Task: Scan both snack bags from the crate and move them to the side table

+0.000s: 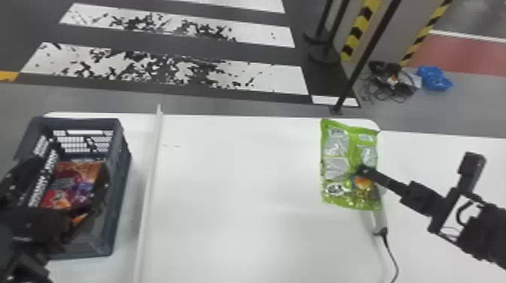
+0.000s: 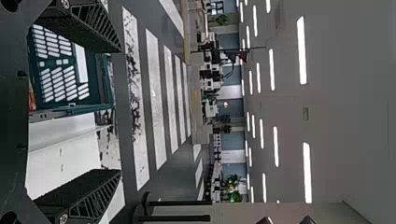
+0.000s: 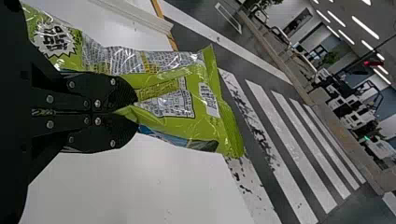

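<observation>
My right gripper (image 1: 364, 171) is shut on the green snack bag (image 1: 340, 150), which hangs over the right part of the white table. In the right wrist view, the gripper (image 3: 136, 112) pinches a fold of the green snack bag (image 3: 161, 84). An orange, red and purple snack bag (image 1: 87, 176) lies inside the dark crate (image 1: 121, 165) at the left. My left gripper (image 1: 69, 192) is over the crate, partly hiding that bag. The left wrist view has this gripper (image 2: 115, 110) open, its fingers wide apart, with the crate (image 2: 103, 79) beyond them.
A pale raised strip (image 1: 150, 180) crosses the white table (image 1: 233, 188) just right of the crate. Below the green bag is a white object (image 1: 379, 216), partly covered, with a black cable (image 1: 393, 256) running to the near edge. A dark pole (image 1: 354, 81) stands behind the table.
</observation>
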